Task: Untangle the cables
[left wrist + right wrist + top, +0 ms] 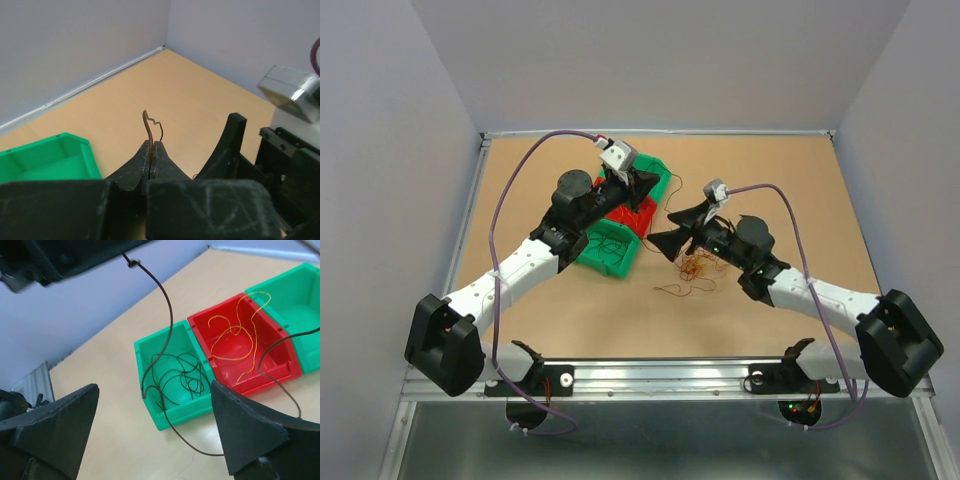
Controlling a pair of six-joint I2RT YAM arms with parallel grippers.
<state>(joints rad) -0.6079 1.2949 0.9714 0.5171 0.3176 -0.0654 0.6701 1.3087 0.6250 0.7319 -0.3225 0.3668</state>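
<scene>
Low in the overhead frame, loose reddish cables (692,275) lie on the table (780,180) beside the right gripper (678,228), jaws wide apart, holding nothing. Further up, the left gripper (151,150) pinches a dark brown cable (150,131) above the green bin (177,377); orange strands (235,337) fill the red bin (270,375)

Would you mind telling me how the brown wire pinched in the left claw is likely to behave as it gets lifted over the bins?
Probably floppy: the brown wire droops in a long curve from the left claw. Likely very light, being hair-thin. It may snag, since its lower end runs past the green bin towards the loose cables on the table.
</scene>
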